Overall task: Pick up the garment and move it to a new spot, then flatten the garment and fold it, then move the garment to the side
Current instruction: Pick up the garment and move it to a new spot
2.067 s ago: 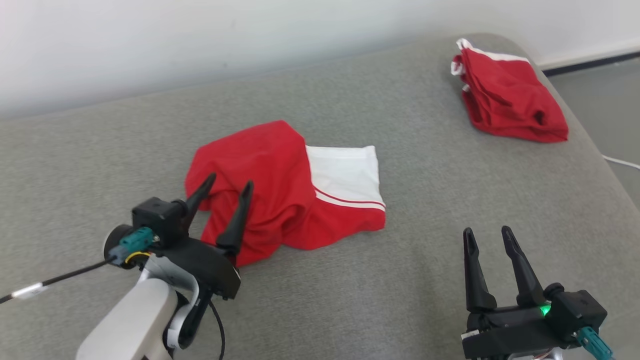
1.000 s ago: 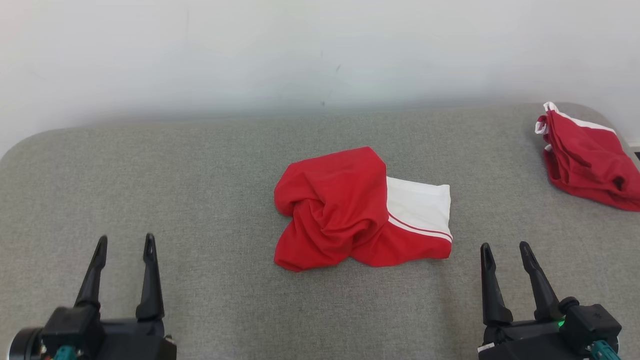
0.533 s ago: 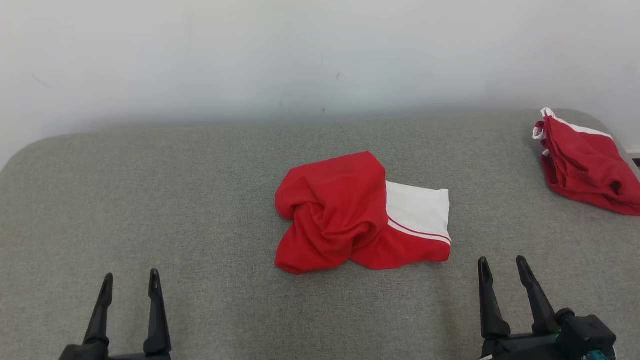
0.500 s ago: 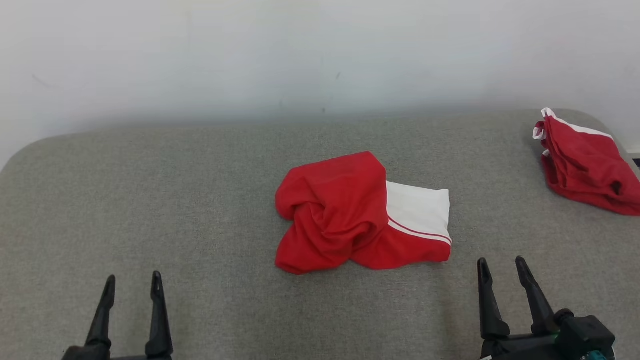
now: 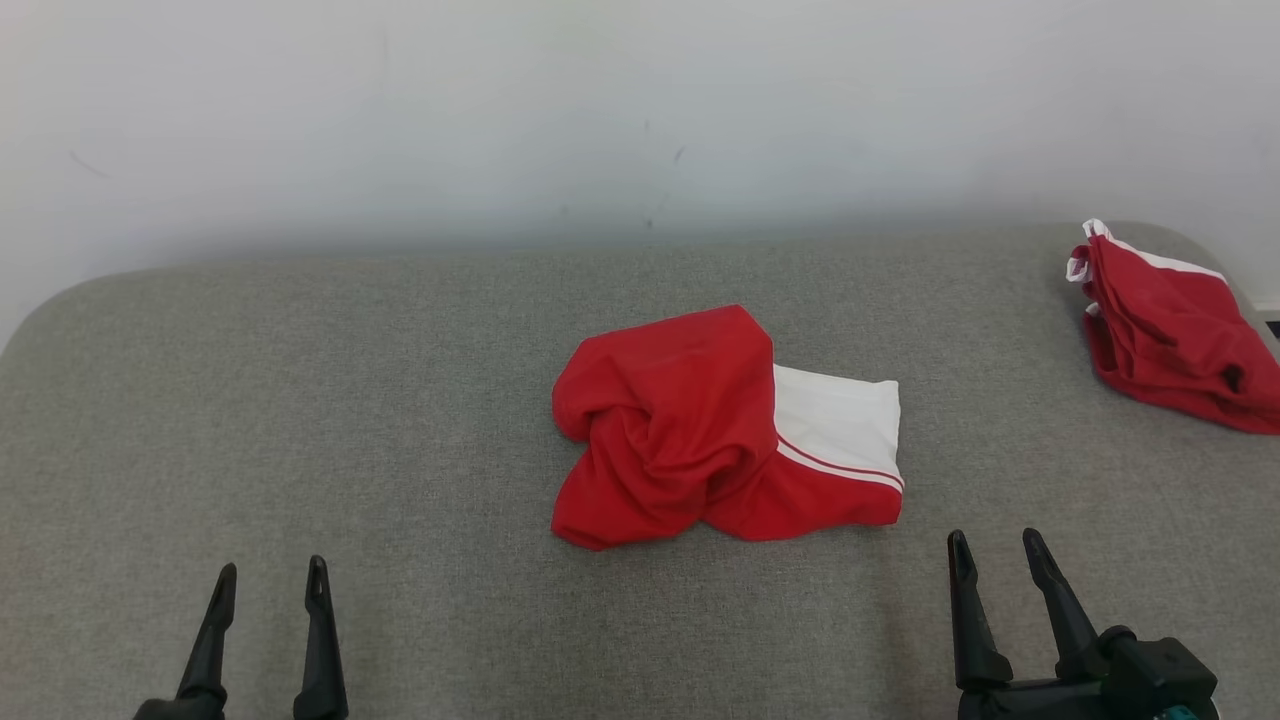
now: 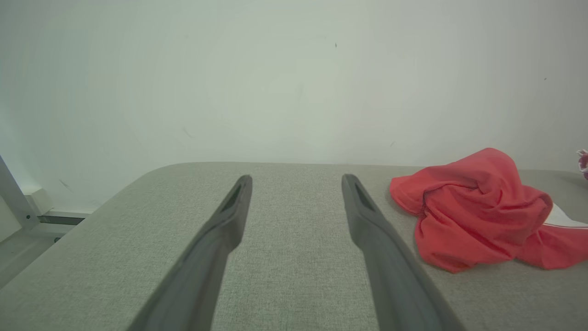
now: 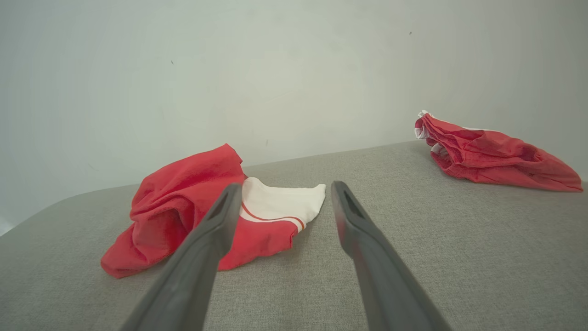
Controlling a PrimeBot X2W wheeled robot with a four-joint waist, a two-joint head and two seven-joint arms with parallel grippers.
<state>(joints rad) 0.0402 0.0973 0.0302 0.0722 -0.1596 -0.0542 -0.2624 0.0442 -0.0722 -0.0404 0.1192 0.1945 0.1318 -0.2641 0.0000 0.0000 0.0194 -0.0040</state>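
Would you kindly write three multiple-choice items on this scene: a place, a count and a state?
1. Where on the cushion does the crumpled garment lie?
A) middle
B) far left edge
C) hanging off the front

2. How many red garments lie on it?
A) one
B) two
C) four

3. The left gripper is:
A) open, empty
B) shut on the garment
C) shut on a cable

Key:
1 A, it sits mid-cushion.
2 B, a second garment lies far right.
3 A, its fingers stand apart over bare cushion.
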